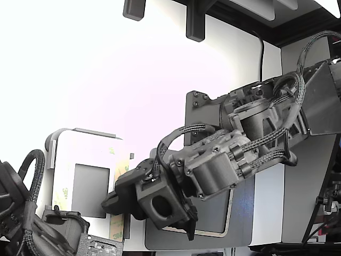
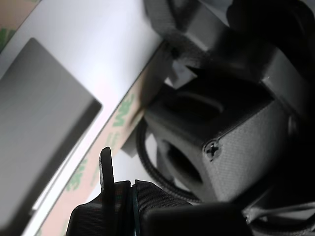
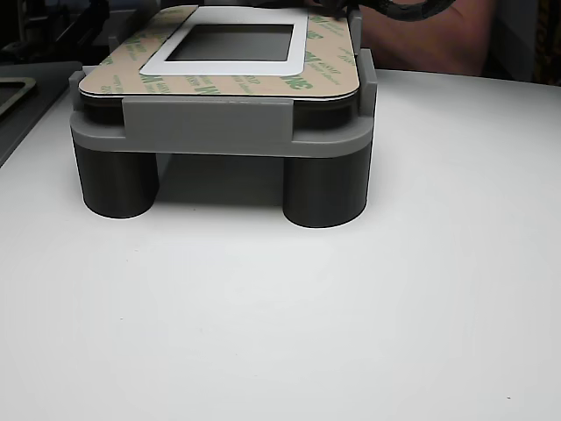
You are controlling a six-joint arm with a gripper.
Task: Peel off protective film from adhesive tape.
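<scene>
One black tool, grip unclear, touches the pale green-printed film strip running along the white panel's edge.

body: my arm in matte grey printed housings | cables: black braided looms along it | fasteners: cross-head screw on textured grey block

Grey fixture walls hem panel; table front open.
</scene>
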